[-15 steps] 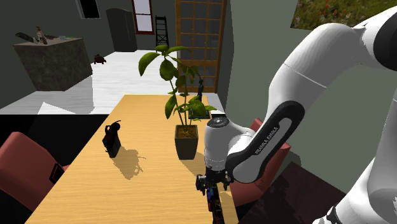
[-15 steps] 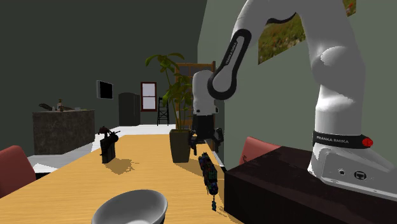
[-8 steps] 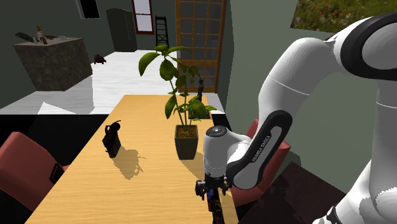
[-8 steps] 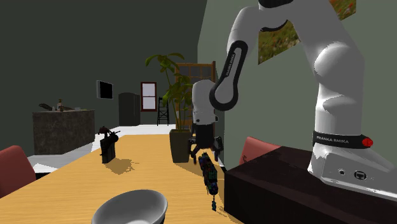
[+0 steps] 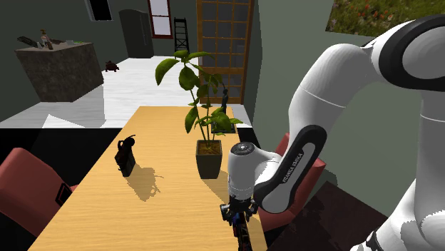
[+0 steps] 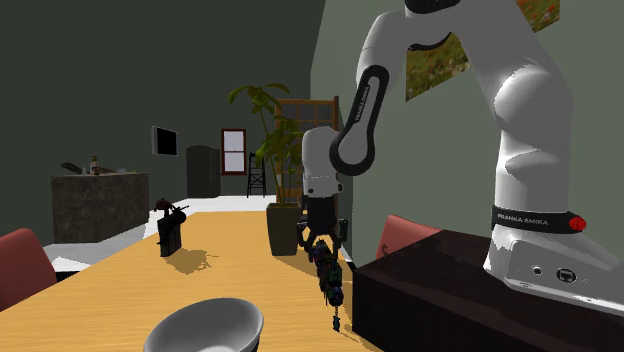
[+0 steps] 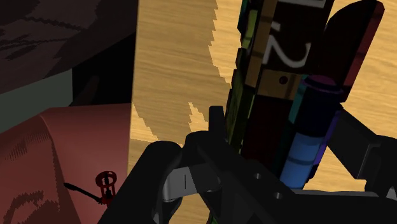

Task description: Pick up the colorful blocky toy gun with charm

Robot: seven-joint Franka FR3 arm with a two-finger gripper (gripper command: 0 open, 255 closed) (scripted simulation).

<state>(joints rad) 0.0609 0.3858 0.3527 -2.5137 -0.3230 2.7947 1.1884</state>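
Tool (image 7: 280, 121) clasps toy gun (image 7: 267, 57) over table (image 7: 172, 63); shoulder view crops the gun's lower end.

Potted plant (image 5: 209, 160), grey bowl (image 6: 205, 327), wooden table (image 5: 160, 207)

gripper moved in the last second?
Yes. In the second exterior view the gripper has dropped lower against the plant pot, down onto the far end of the toy gun.
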